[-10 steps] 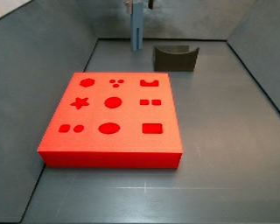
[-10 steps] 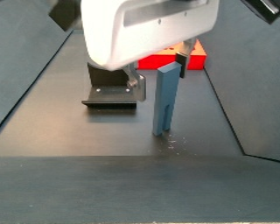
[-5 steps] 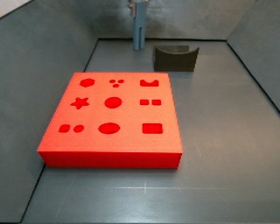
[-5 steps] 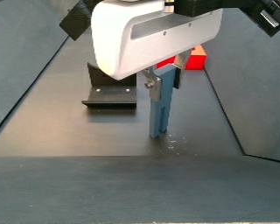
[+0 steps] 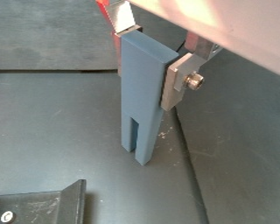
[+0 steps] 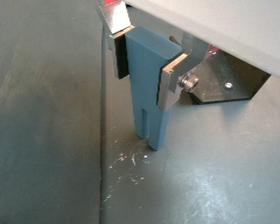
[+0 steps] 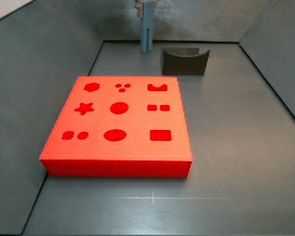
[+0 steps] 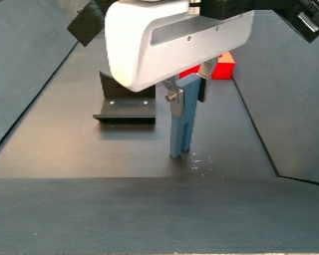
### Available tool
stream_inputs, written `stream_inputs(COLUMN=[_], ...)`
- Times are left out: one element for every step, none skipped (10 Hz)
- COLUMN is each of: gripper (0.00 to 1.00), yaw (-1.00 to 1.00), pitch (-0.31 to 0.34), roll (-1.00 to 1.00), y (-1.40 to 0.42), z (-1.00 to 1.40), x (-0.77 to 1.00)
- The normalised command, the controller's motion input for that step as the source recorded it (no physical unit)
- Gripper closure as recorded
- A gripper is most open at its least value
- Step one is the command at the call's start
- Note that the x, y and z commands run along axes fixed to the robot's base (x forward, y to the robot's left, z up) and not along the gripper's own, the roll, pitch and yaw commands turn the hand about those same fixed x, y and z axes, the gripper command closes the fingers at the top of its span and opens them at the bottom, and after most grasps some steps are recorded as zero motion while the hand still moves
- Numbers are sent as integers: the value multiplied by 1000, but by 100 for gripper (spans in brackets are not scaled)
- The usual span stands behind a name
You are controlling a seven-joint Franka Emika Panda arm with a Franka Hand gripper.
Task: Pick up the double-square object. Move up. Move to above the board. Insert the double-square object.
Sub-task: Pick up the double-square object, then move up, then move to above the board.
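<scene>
Nearest in a side view, lower centre: slim blue-grey grooved peg, the double-square object (image 8: 183, 120), upright on the dark counter (image 8: 136, 164). Above it, jaws of the gripper (image 8: 182, 92) clenched on its upper end. Beyond, dark U-shaped block (image 8: 128, 106), then flat red board (image 8: 222, 68). Risks: off-centre hold, tilting on lift, jamming at the cutout.

Wrist views close on the tool (image 5: 154, 52) — side views (opposed) farther back.
</scene>
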Motion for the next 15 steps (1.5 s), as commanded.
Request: stream_inputs(gripper=[100, 100, 100, 100, 100, 100, 100, 100, 100, 100, 100, 100, 100, 100, 100], yaw=[0, 0, 0, 0, 0, 0, -1, 1, 4, 12, -97, -83, -41, -18, 1], pitch=[0, 0, 0, 0, 0, 0, -1, 25, 39, 79, 51, 65, 73, 78, 87], roll=[0, 0, 0, 0, 0, 0, -3, 23, 39, 64, -61, -51, -10, 18, 45], y=[0, 0, 0, 0, 0, 0, -98, -72, -49, -21, -493, -508, -404, -355, -308], z=[0, 0, 0, 0, 0, 833, 797, 614, 505, 223, 1000, 1000, 1000, 1000, 1000], x=[0, 0, 0, 0, 0, 0, 43, 29, 23, 12, 92, 95, 68, 62, 59])
